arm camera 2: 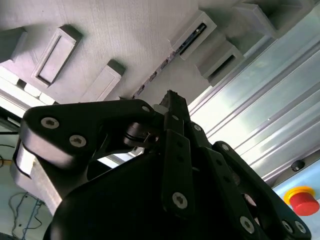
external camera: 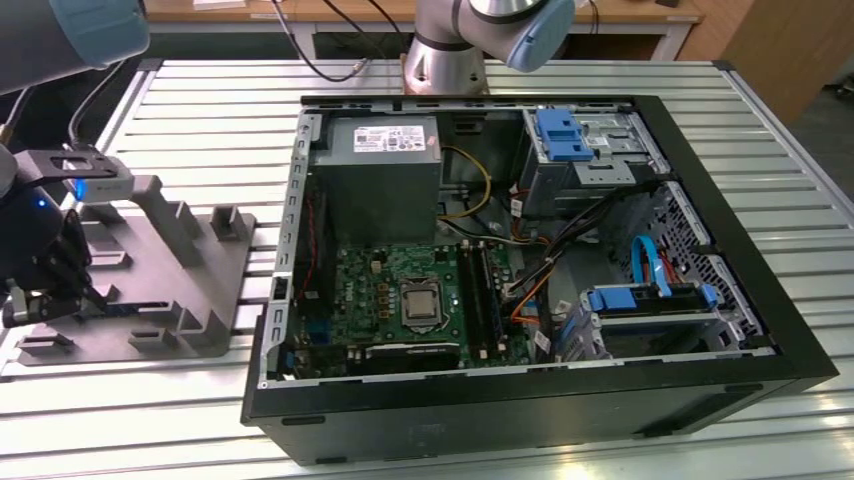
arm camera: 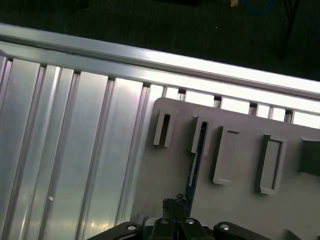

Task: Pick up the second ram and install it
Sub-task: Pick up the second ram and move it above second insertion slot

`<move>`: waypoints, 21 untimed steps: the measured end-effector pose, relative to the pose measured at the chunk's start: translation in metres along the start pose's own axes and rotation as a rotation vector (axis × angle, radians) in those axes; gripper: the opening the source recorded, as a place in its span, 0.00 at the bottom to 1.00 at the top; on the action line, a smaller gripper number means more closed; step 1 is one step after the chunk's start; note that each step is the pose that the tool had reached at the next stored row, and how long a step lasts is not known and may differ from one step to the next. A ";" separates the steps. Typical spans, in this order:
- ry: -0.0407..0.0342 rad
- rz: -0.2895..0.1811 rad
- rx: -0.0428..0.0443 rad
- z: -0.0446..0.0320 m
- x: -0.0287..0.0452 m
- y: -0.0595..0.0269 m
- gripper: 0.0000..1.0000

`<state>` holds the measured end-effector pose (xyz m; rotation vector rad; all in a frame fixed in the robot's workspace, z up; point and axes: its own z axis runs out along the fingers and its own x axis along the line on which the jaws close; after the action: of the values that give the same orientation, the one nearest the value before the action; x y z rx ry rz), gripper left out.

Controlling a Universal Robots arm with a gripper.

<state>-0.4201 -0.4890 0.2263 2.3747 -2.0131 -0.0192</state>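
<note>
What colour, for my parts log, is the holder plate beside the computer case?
Plain matte grey; the holder plate shows best in the exterior view.

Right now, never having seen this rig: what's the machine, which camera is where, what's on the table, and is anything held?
It is one robot arm standing at the far edge of a slatted metal table. The exterior view looks at the whole bench from off the arm. Both wrist views ride on the arm near its gripper.

On the table are an open computer case with a green motherboard inside, and beside it a grey holder tray. A slim dark memory stick, the second ram, stands on edge in a slot of that tray. The gripper is at one end of the stick, but it has not gripped it.
</note>
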 end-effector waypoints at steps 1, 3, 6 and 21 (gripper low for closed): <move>-0.0004 0.014 -0.0001 0.0004 0.0000 0.0000 0.10; -0.0018 0.043 -0.0002 0.0011 0.0000 -0.0001 0.10; -0.0058 0.080 -0.0001 0.0019 0.0000 -0.0001 0.10; -0.0327 0.216 0.0022 0.0041 -0.0002 0.0011 0.10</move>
<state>-0.4214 -0.4890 0.2223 2.1577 -2.2734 -0.0512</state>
